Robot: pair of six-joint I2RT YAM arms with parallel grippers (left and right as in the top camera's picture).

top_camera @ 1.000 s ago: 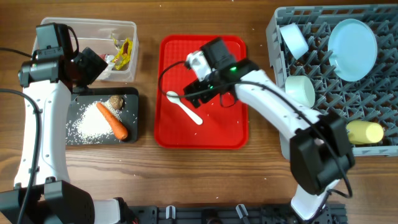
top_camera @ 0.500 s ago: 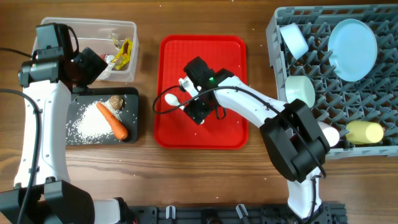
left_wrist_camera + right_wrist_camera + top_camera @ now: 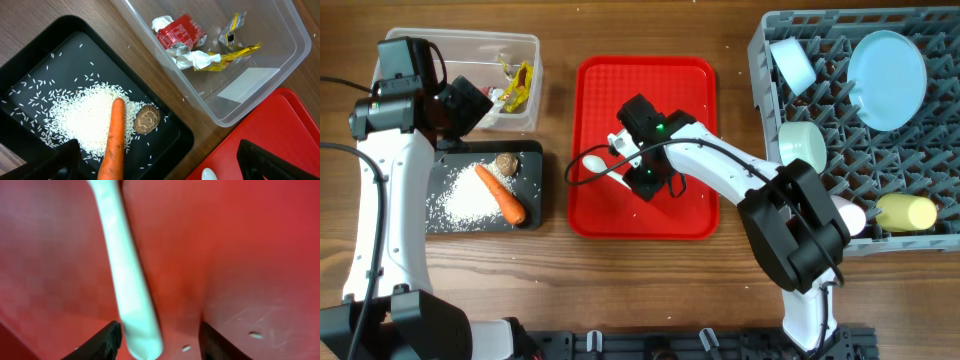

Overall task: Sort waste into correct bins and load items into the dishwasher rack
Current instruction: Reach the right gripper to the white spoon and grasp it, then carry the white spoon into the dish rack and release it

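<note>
Saw right tool [image 3: 642, 180] low on the tray [image 3: 690, 80], jaws partly apart and astride the spoon [image 3: 605, 167] handle, close to its tip. In the wrist view, noted one finger [image 3: 107, 340] just beside the handle and the other clear of it. Judged nothing clamped yet.

Saw the spoon flat on the tray, bowl toward the left edge, handle running back to the tool.

Took the step for lifting the spoon, bound for the rack [image 3: 850, 140] on the right of the surface.

Thought it best to centre over the handle before squeezing, lest the nearer finger shove it sideways. Reckoned a hold so near the tip might let the bowl droop or swing. Favoured a firm pinch, then a straight lift clear of the tray lip before any swing right.

Saw left tool [image 3: 160, 162] wide apart and empty above the black bin [image 3: 450, 165].
</note>
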